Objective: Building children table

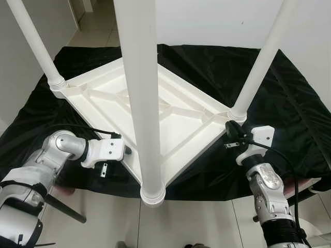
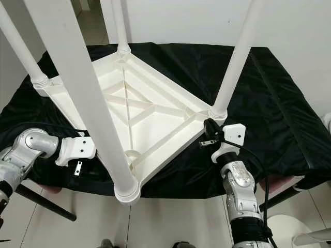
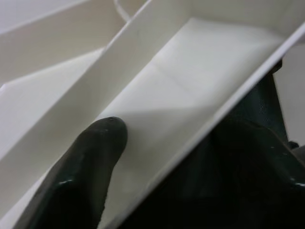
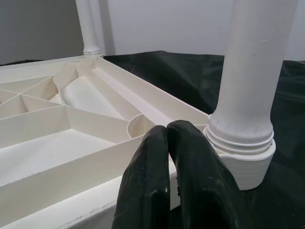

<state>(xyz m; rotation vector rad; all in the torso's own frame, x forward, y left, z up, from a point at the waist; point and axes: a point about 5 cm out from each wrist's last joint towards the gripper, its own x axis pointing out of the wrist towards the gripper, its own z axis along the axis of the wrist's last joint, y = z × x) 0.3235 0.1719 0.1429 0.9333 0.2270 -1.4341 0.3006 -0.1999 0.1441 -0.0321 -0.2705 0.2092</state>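
Observation:
A white children's table (image 1: 108, 101) lies upside down on a black cloth (image 1: 207, 67), its legs pointing up. The nearest leg (image 1: 142, 103) stands at the front corner and another leg (image 1: 261, 67) at the right corner. My left gripper (image 1: 125, 151) straddles the table's front-left rim, open around it. In the left wrist view one finger (image 3: 90, 157) lies inside the rim wall (image 3: 205, 129) and the other outside. My right gripper (image 1: 231, 129) is shut, with its fingers (image 4: 186, 171) pressed together against the rim beside the right leg's base (image 4: 243, 157).
The cloth covers a low surface whose front edge runs just below the table's front corner. Pale tiled floor (image 1: 103, 217) lies in front. A dark rod (image 1: 64, 207) slants at lower left, and a white round object (image 2: 282, 230) sits at lower right.

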